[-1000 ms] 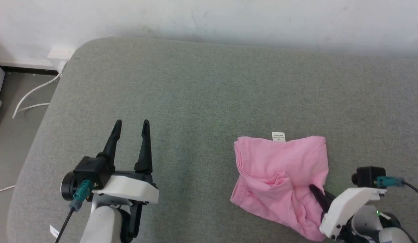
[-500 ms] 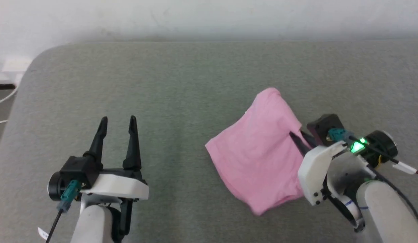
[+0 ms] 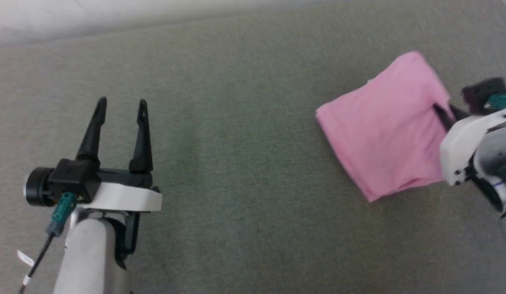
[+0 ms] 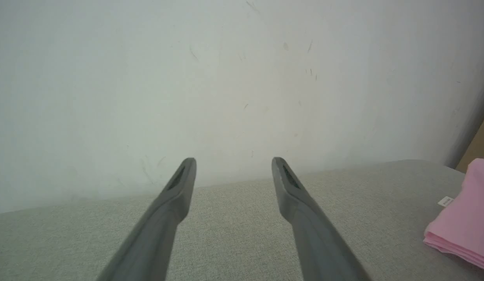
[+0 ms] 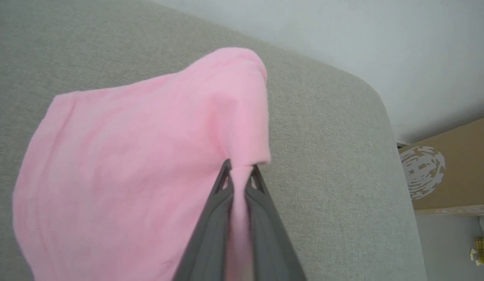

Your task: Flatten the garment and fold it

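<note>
Pink garment (image 3: 383, 130), folded w/ layered edge on grey cushion (image 3: 236, 163), pinched by R end effector (image 5: 240, 168); L end effector (image 3: 122, 104) spread.

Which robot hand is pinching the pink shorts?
The right gripper: it is shut on an edge of the pink shorts. The left gripper is open and empty, well away from them.

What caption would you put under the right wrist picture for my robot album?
Right jaws shut on an edge of the pink shorts on the grey cushion, cardboard box beyond.
</note>
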`<state>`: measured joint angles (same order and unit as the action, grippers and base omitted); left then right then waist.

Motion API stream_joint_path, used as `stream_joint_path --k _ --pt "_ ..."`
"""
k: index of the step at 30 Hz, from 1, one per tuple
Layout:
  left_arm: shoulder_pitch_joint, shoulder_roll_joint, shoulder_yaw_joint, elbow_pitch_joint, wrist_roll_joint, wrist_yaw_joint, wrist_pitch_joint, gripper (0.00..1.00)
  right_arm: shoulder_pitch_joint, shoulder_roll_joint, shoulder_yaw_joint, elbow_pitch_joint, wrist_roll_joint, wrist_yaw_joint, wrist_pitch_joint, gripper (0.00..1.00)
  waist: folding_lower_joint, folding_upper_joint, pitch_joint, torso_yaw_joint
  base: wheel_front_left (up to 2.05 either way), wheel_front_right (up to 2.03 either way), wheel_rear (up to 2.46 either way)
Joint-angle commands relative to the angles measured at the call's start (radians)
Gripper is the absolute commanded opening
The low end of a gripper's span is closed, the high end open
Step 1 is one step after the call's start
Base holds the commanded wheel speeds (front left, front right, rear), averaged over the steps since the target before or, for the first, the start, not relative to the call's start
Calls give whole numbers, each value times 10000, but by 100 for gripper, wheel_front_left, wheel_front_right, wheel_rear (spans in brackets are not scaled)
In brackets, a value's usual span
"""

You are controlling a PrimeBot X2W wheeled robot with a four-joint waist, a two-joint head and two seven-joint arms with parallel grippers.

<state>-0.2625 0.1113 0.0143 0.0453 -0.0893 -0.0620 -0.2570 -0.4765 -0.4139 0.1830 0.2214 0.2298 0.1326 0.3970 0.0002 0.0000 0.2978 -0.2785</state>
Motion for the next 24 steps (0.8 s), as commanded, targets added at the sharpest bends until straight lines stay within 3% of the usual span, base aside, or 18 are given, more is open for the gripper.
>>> stream_joint_path --k 1,11,18,24 --pt "-254 179 5 -126 153 -74 -24 100 -473 -258 47 491 182 -19 -298 0 -2 0 1411 -1132 0 0 0" --pt "-1138 723 -323 -1005 515 -183 709 100 -2486 -1684 -606 3781 127 -19 -1866 0 -2 0 2883 -984 0 0 0" --pt "-1302 874 -522 -1540 632 -190 1024 100 -3370 -2135 -2087 5697 -1491 -19 -2751 0 -2 0 3390 -475 0 0 0" --pt "-1244 828 -625 -1576 569 -139 1005 100 -3812 -2065 -3405 6403 -2951 -19 -3465 0 -2 0 3352 -174 0 0 0"
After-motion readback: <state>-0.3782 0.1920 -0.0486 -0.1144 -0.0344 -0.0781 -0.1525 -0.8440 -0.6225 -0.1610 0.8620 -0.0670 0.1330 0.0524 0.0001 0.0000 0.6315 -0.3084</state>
